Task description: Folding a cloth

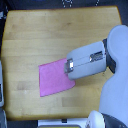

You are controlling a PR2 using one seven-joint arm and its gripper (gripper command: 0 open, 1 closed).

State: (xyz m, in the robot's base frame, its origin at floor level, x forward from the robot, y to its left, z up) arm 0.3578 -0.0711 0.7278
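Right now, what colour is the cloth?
Plain pink-magenta, no pattern. The cloth shows in the exterior view, lying on the wooden table.

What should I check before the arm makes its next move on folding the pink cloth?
1. Cloth fully on the wooden table: ok, all visible parts sit inside the table's edges.
2. Cloth lying flat: ok where visible; its right edge is hidden under the arm.
3. Fold started: not ok, it looks like a single unfolded layer.
4. Pincer at the cloth: ok, it sits over the cloth's upper right corner.
5. Pincer grip on the cloth: cannot tell, the fingertips are too blurred.
6. Table clear around the cloth for folding: ok, only bare wood nearby.
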